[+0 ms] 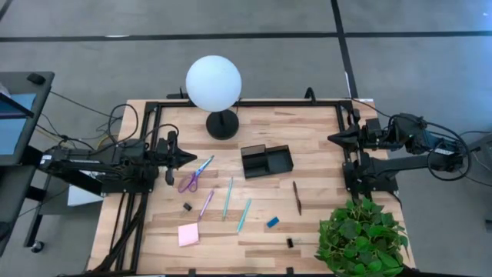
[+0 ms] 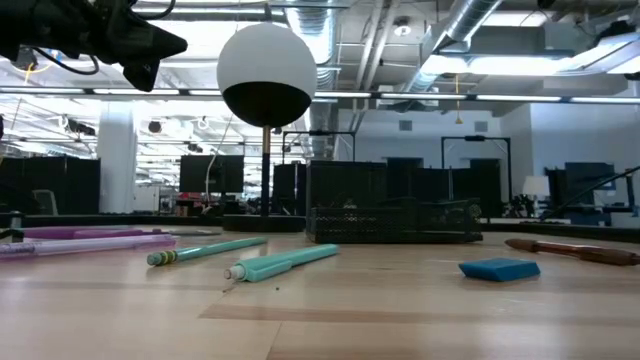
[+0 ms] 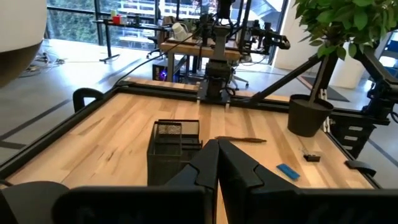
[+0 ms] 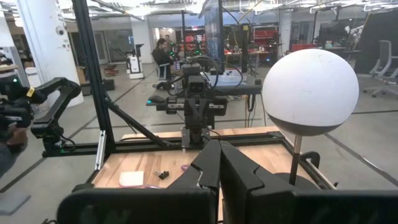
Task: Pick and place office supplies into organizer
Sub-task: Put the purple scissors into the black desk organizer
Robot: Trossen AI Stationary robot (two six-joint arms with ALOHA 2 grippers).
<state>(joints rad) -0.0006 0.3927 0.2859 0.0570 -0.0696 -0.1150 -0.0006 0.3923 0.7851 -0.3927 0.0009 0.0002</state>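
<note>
Your left gripper (image 1: 192,157) hangs clenched and empty at the table's 9 o'clock edge; your right gripper (image 1: 332,138) is the same at 3 o'clock. The organizer (image 1: 266,160) sits mid-table with bare wood around it. Scissors (image 1: 194,175) lie just beside your left gripper; pens (image 1: 227,198), pad (image 1: 188,234) and eraser (image 1: 272,222) spread toward 6 o'clock.

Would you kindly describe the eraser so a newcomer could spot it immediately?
Start at the plant in the table's corner. Just left of its leaves, on bare wood, lies the eraser: a small blue block, stubbier than the teal pen beside it and brighter than the black clip nearby.
</note>
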